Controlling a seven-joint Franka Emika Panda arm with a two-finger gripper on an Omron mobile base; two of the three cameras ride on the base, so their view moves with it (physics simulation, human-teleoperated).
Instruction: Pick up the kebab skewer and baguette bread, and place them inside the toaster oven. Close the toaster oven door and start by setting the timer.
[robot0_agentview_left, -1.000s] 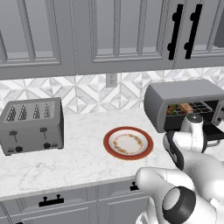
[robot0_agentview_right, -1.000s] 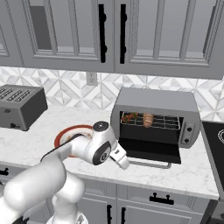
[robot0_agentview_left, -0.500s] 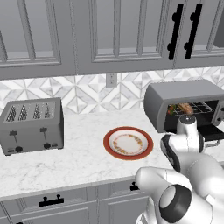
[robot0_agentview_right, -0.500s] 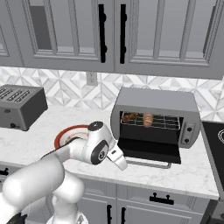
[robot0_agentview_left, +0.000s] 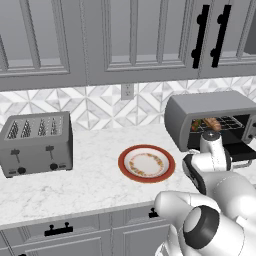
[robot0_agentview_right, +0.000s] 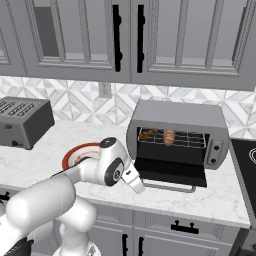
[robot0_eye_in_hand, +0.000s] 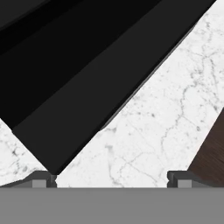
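The toaster oven (robot0_agentview_right: 177, 116) stands at the right of the counter, and its door (robot0_agentview_right: 172, 172) hangs open and flat. On the wire rack inside lie the kebab skewer (robot0_agentview_right: 148, 133) on the left and the baguette bread (robot0_agentview_right: 170, 137) beside it. Both also show in the left base view: skewer (robot0_agentview_left: 199, 125), baguette (robot0_agentview_left: 213, 122). My gripper (robot0_agentview_right: 139, 187) hovers low at the door's front left corner, open and empty. In the hand view its fingertips (robot0_eye_in_hand: 43, 178) stand wide apart over the marble, with the dark door panel (robot0_eye_in_hand: 74, 87) just ahead.
A red-rimmed plate (robot0_agentview_left: 146, 163) sits mid-counter, left of the oven. A grey four-slot toaster (robot0_agentview_left: 35, 142) stands at the far left. The oven's knobs (robot0_agentview_right: 216, 150) are on its right panel. A dark stovetop (robot0_agentview_right: 247, 165) borders the counter on the right.
The hand has shifted slightly left along the front of the open door and stays low. Its jaws stayed wide open. The food and the door have not moved.
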